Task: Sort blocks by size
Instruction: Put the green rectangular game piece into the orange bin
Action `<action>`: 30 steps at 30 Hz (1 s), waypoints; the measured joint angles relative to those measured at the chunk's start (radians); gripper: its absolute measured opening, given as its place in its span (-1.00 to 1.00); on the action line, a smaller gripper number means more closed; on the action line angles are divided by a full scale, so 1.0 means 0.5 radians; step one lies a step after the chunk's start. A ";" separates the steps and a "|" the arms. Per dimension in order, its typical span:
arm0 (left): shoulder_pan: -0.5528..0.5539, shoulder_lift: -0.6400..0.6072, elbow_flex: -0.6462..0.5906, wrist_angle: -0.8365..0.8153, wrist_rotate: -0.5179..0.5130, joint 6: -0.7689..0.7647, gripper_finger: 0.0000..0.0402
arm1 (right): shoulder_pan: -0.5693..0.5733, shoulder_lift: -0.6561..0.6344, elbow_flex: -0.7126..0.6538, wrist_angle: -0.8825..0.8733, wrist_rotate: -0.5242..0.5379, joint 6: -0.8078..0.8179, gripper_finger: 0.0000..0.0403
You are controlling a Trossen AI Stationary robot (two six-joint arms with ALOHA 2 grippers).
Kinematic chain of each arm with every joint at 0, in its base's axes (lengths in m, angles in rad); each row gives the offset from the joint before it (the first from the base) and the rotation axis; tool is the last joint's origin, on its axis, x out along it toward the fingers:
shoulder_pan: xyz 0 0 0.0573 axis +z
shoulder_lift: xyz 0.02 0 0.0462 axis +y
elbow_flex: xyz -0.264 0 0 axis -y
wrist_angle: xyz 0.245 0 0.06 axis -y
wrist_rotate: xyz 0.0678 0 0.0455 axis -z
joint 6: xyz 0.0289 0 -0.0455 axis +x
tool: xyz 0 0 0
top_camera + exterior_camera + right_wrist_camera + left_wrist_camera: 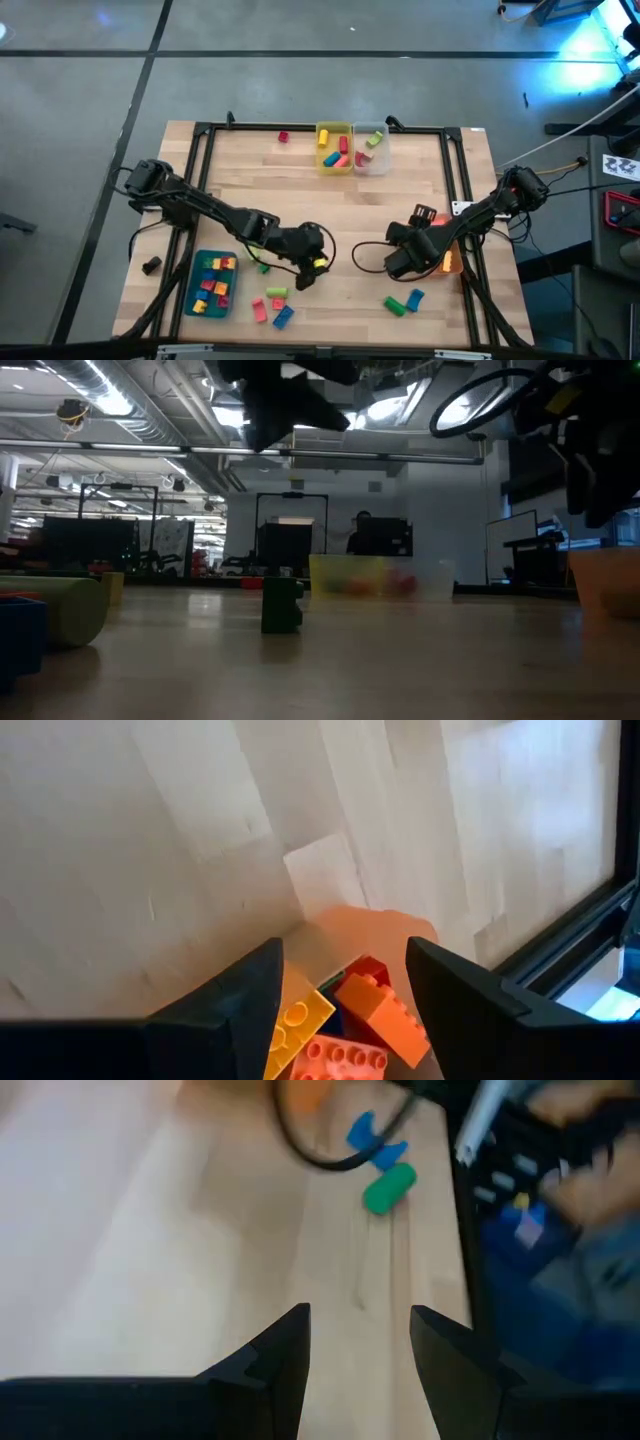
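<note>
My left gripper (358, 1355) hangs over the front middle of the wooden table (330, 205), its fingers parted with nothing between them. Ahead of it, well apart, lie a green block (389, 1187) and a blue block (372, 1142) just beside each other. My right gripper (345, 985) hovers directly above the orange bin (375, 935) at the table's right edge, released and empty, with orange, yellow, pink and red blocks (345, 1020) lying inside the bin just beneath my fingertips.
</note>
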 joint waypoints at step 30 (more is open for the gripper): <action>-0.015 0.283 0.010 -0.543 -0.209 -2.068 -0.22 | 0.005 0.001 0.001 0.473 0.000 -0.893 0.07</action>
